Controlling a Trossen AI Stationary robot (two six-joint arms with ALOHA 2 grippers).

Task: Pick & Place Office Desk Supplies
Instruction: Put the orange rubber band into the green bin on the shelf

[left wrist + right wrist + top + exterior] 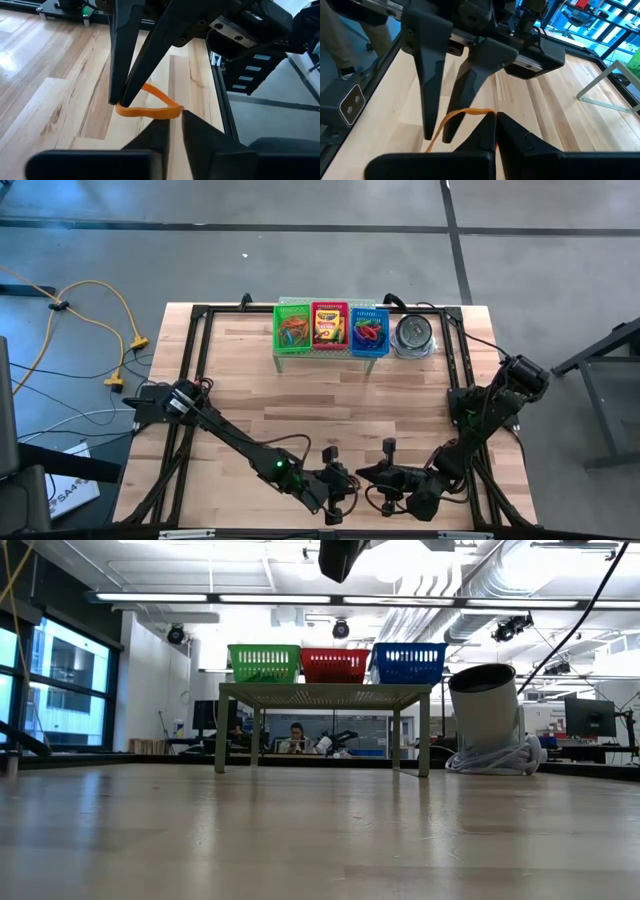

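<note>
An orange rubber band (150, 102) hangs in the air near the table's front edge, stretched loosely between my two grippers, which face each other. My right gripper (495, 117), also seen in the high view (366, 472), is shut on one end. My left gripper (175, 120) stands at the other end (178, 110) with a narrow gap between its fingers (427, 115). The band runs into that gap; whether those fingers touch it I cannot tell. A crayon box (329, 325) lies in the red basket. My right gripper pinches one end of the orange band (121, 106) between its two shut fingertips. The fingers slant downward from the table's right side. The band is lifted clear of the table and curves slackly away toward my left gripper.
On a low rack (325, 695) at the far edge stand a green basket (293, 327), a red basket (329, 310) and a blue basket (370, 330), the green and blue ones holding rubber bands. A round white lamp (413, 333) sits to their right. Bare wood lies between.
</note>
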